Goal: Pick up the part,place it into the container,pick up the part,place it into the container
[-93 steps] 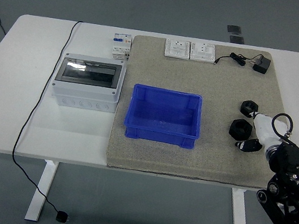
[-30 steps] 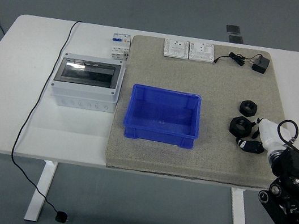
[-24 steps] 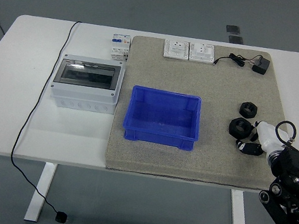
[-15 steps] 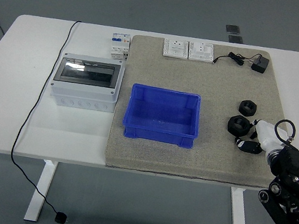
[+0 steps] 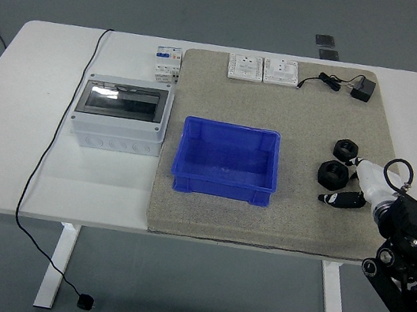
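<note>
Right hand point(image 5: 350, 197) is edging closer to nut point(image 5: 333, 173) | finger state: cannot tell | risk: knocking nut aside, missing bin point(image 5: 222, 193)

No text can be read. The breaker point(image 5: 168, 62) near the table's point(image 5: 14, 171) far edge bears small coloured markings, and the two white switch plates point(image 5: 263, 70) on the mat point(image 5: 261, 225) show faint marks, all too small to make out.
</note>
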Action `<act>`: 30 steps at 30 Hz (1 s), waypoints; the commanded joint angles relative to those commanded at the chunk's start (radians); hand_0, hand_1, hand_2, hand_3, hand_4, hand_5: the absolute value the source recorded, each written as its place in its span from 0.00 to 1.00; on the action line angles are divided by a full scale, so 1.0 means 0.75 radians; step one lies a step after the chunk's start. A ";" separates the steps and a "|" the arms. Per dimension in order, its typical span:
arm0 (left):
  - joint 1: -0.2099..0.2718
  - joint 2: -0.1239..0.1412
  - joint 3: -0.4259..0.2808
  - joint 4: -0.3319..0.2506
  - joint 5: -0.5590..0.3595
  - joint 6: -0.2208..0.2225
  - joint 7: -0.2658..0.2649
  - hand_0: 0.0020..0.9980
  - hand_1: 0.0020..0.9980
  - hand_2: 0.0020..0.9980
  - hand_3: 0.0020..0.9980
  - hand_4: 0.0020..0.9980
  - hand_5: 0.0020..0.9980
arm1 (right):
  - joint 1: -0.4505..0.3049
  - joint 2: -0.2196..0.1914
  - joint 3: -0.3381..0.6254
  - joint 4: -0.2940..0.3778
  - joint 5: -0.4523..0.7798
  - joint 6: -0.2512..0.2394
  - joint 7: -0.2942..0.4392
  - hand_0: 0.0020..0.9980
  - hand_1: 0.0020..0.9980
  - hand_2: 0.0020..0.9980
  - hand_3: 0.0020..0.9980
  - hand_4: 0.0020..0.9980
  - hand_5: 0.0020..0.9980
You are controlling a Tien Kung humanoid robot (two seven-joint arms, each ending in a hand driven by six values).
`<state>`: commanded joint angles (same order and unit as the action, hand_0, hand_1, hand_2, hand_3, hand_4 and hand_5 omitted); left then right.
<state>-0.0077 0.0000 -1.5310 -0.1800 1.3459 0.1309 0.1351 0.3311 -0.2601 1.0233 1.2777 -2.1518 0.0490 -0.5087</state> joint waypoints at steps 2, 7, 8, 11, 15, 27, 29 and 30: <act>0.000 0.000 -0.001 0.000 0.001 0.000 0.000 0.73 0.67 0.76 0.62 0.68 0.51 | 0.009 0.000 -0.007 0.006 0.000 0.002 -0.002 0.31 0.35 0.77 0.80 1.00 0.48; -0.001 0.000 -0.006 0.000 0.009 0.000 0.000 0.73 0.67 0.76 0.62 0.68 0.51 | 0.049 0.015 -0.035 -0.035 -0.008 -0.009 -0.005 0.31 0.35 0.74 0.77 1.00 0.48; -0.001 0.000 -0.006 0.000 0.009 0.000 0.000 0.73 0.67 0.76 0.62 0.68 0.51 | 0.056 0.018 -0.040 -0.046 -0.010 -0.012 -0.007 0.31 0.35 0.74 0.77 1.00 0.48; -0.001 0.000 -0.006 0.000 0.009 0.000 0.000 0.73 0.67 0.76 0.62 0.68 0.51 | 0.074 0.027 -0.057 -0.077 -0.012 -0.020 -0.011 0.31 0.35 0.74 0.77 1.00 0.48; -0.003 0.000 -0.005 0.000 0.009 0.000 -0.001 0.73 0.67 0.76 0.62 0.69 0.51 | 0.086 0.035 -0.073 -0.103 -0.022 -0.033 -0.015 0.29 0.33 0.67 0.69 0.98 0.45; -0.004 0.000 -0.007 0.000 0.013 -0.001 -0.001 0.73 0.67 0.76 0.62 0.69 0.50 | 0.094 0.041 -0.107 -0.120 -0.089 -0.108 0.008 0.24 0.29 0.53 0.63 0.45 0.06; -0.004 0.000 -0.007 0.000 0.013 -0.001 -0.001 0.73 0.67 0.76 0.62 0.69 0.50 | 0.093 0.043 -0.115 -0.127 -0.095 -0.109 0.010 0.24 0.29 0.53 0.63 0.45 0.06; -0.004 0.000 -0.007 0.000 0.013 -0.001 -0.001 0.73 0.67 0.76 0.62 0.69 0.50 | 0.093 0.043 -0.116 -0.128 -0.096 -0.108 0.010 0.24 0.29 0.54 0.63 0.41 0.03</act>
<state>-0.0106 0.0000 -1.5363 -0.1800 1.3555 0.1302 0.1343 0.4010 -0.2280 0.9363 1.1817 -2.2240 -0.0323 -0.5012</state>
